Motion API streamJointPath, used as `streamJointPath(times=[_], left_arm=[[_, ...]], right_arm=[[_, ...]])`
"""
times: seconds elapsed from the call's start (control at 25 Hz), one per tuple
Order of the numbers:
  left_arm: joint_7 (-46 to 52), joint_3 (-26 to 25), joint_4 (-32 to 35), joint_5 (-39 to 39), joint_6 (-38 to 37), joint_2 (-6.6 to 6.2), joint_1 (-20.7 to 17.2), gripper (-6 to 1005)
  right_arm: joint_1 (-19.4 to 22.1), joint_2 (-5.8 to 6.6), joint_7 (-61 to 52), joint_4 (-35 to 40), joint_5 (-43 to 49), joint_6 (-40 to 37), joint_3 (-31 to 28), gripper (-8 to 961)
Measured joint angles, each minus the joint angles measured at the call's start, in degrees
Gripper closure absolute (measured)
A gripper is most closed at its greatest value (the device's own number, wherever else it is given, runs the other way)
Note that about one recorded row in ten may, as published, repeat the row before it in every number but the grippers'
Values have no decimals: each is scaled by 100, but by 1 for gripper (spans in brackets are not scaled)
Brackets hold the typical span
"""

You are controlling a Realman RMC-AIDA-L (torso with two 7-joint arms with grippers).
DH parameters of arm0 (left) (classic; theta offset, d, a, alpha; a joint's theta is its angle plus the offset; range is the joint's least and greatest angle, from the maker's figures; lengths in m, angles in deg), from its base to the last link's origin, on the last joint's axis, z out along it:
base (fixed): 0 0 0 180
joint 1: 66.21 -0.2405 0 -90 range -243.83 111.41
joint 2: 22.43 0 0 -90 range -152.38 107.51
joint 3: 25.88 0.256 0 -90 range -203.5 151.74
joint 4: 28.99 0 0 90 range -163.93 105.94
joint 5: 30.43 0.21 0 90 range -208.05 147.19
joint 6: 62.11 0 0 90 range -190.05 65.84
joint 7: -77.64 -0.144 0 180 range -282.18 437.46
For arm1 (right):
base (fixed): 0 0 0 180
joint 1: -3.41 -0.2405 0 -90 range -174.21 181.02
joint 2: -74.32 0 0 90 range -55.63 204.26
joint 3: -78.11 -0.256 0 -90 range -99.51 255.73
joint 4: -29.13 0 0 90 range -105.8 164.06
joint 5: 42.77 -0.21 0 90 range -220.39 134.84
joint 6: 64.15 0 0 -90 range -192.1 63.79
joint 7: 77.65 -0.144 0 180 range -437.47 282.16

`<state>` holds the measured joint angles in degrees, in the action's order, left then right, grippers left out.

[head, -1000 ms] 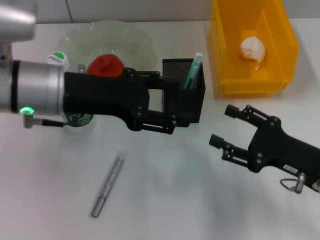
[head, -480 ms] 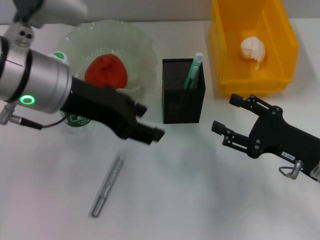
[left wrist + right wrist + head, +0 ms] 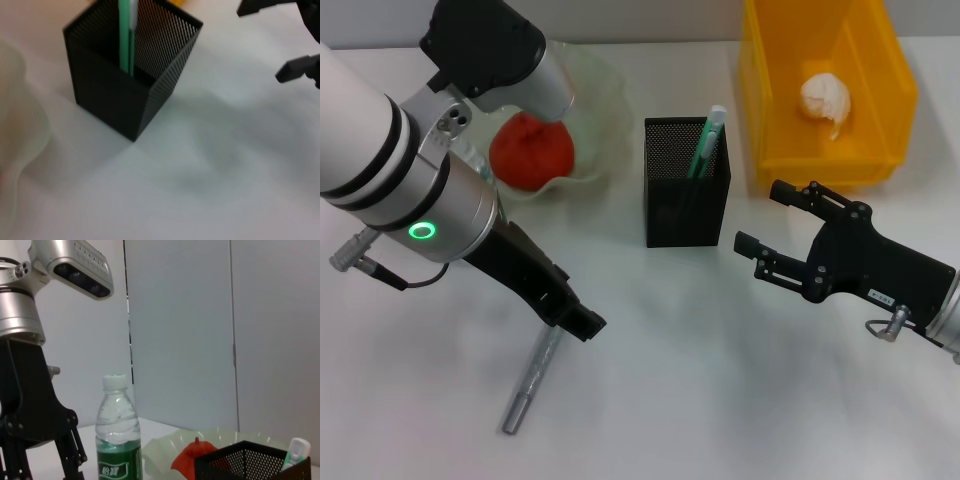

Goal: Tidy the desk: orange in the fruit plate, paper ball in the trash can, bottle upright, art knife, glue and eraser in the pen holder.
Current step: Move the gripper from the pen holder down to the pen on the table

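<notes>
The pen holder (image 3: 686, 182) stands mid-worktop (image 3: 720, 400). At its ten o'clock the orange (image 3: 530, 150) sits in the fruit plate (image 3: 595, 100); at two o'clock the paper ball (image 3: 825, 98) lies in the trash can (image 3: 825, 160). At seven o'clock the art knife (image 3: 530, 380) lies flat. The bottle (image 3: 118, 435) stands upright beside the plate.
</notes>
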<state>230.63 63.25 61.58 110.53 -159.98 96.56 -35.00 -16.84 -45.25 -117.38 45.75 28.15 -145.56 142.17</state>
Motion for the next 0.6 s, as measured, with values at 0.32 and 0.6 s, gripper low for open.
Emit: streamJointPath(times=[0.32, 0.6], left_arm=[[145, 8, -730, 53, 192, 10, 114, 304], [116, -6, -1581, 147, 607, 10, 404, 319]], right_arm=[[-72, -5, 0, -19, 0, 35, -6, 167], [-111, -5, 0, -28, 1, 109, -8, 168]])
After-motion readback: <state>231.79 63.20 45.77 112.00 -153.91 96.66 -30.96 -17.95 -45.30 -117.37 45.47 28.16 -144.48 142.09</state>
